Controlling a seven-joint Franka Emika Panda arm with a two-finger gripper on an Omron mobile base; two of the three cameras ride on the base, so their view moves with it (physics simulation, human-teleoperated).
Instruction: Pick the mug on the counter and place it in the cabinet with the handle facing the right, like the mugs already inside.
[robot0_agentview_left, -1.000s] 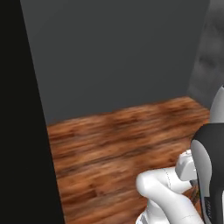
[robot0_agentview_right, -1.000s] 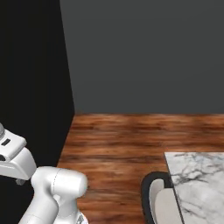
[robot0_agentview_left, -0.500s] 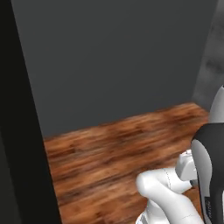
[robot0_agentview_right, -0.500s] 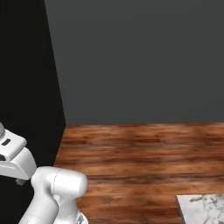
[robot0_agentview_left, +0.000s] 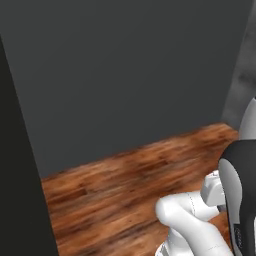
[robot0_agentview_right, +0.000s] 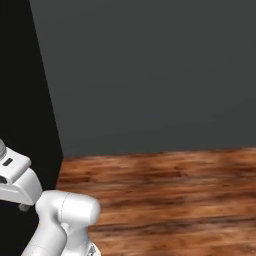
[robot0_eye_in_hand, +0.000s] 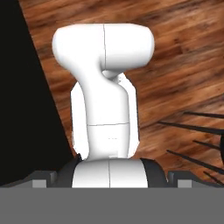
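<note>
dark grey wall (robot0_agentview_right: 150, 75) and brown wood-plank floor (robot0_agentview_right: 165, 190) ahead; jaws wide, empty; i judge the pick not yet begun.

No readable text, labels, numbers

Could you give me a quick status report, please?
Gripper open, empty. Base faces dark grey wall over wood floor. Nothing obstructing.
</note>
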